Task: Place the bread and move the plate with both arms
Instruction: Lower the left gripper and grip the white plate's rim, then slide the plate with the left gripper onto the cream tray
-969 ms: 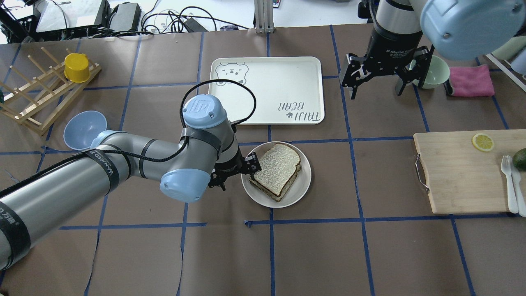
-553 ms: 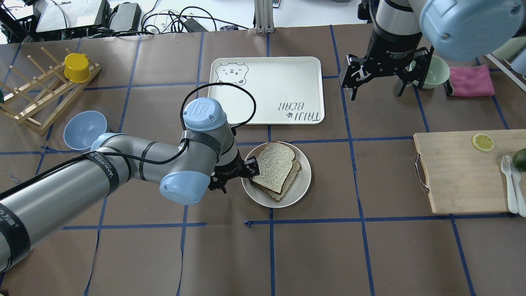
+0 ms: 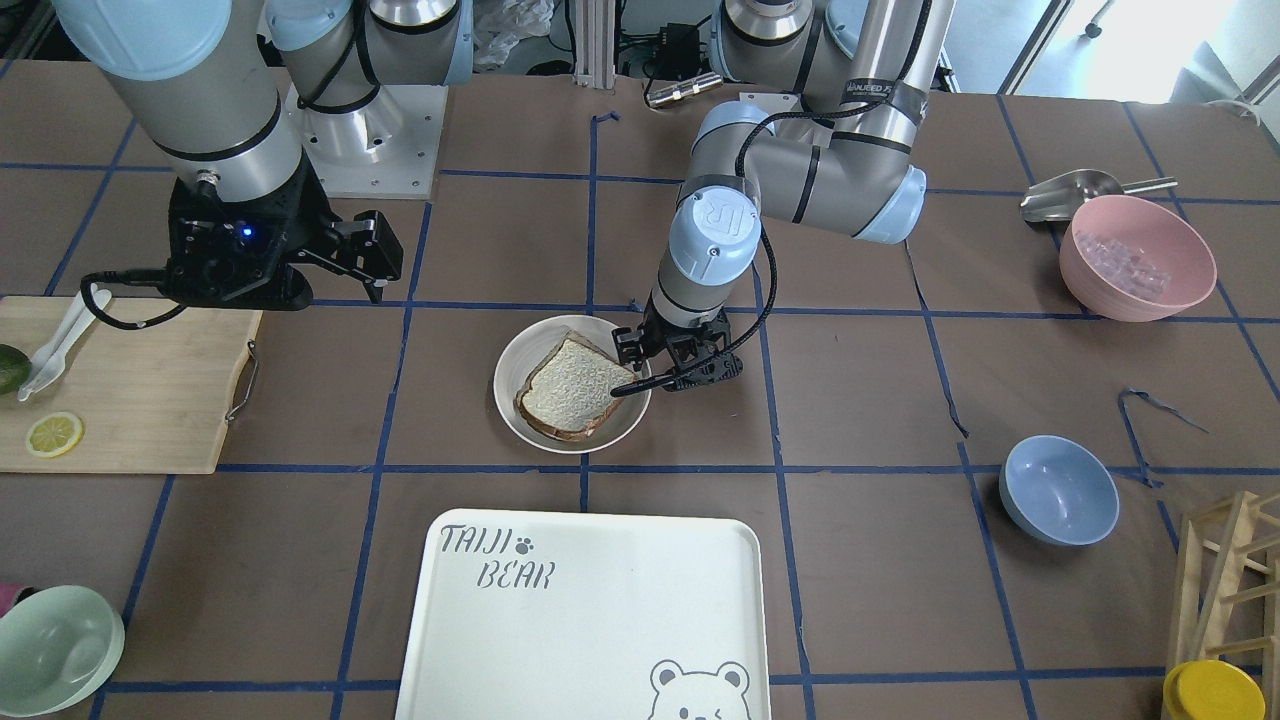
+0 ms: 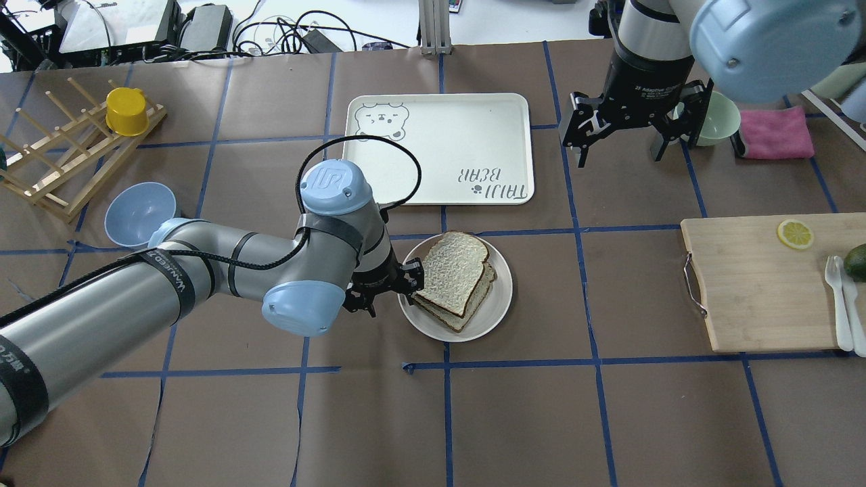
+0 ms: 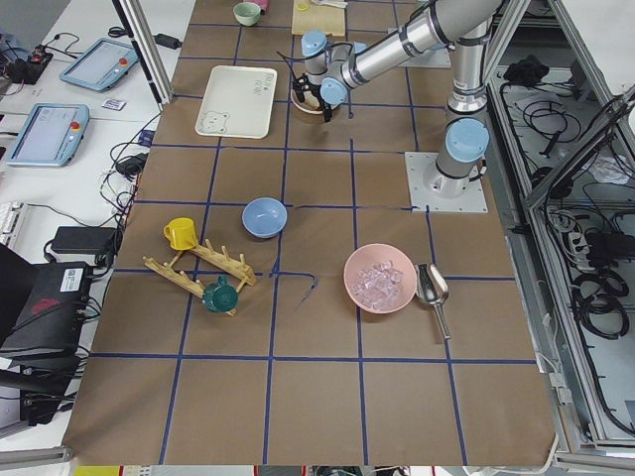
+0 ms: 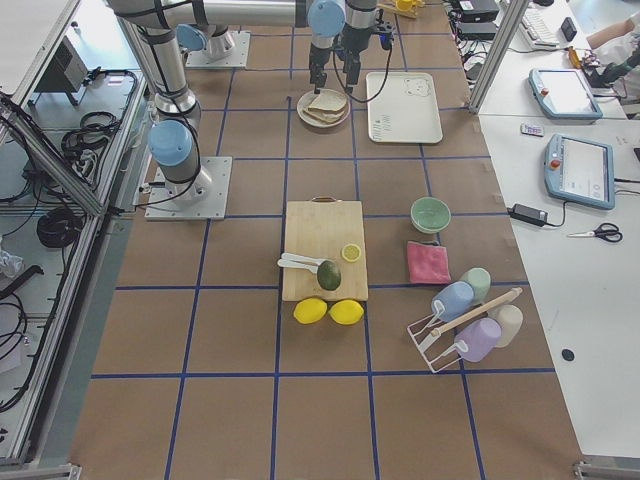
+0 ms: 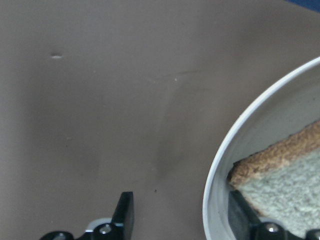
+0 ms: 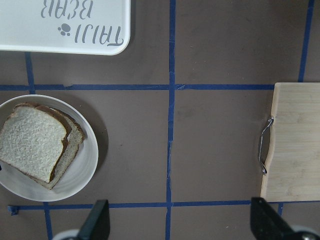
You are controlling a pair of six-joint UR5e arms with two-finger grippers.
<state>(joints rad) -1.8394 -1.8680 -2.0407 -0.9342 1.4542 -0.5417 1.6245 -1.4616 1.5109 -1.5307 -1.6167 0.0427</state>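
The pale bread (image 4: 452, 269) lies on top of a tanner slice (image 4: 482, 296) on the round off-white plate (image 4: 498, 301), also in the front view (image 3: 568, 390). My left gripper (image 4: 389, 289) is open at the plate's left rim. In the left wrist view (image 7: 180, 220) one finger stands on the table outside the rim (image 7: 212, 200), and the other stands inside the plate beside the crust (image 7: 270, 162). My right gripper (image 4: 619, 145) is open and empty, hovering right of the tray; its wrist view shows the plate (image 8: 90, 165) at lower left.
The white bear tray (image 4: 440, 145) lies just behind the plate. A wooden cutting board (image 4: 758, 284) with a lemon slice and cutlery is at the right. A blue bowl (image 4: 139, 213) and a rack with a yellow cup (image 4: 126, 111) are at the left. A green bowl (image 4: 717, 118) sits behind my right gripper.
The top bread slice has shifted slightly left on the lower slice. My left gripper has edged lower at the plate's rim. The right gripper has barely moved.
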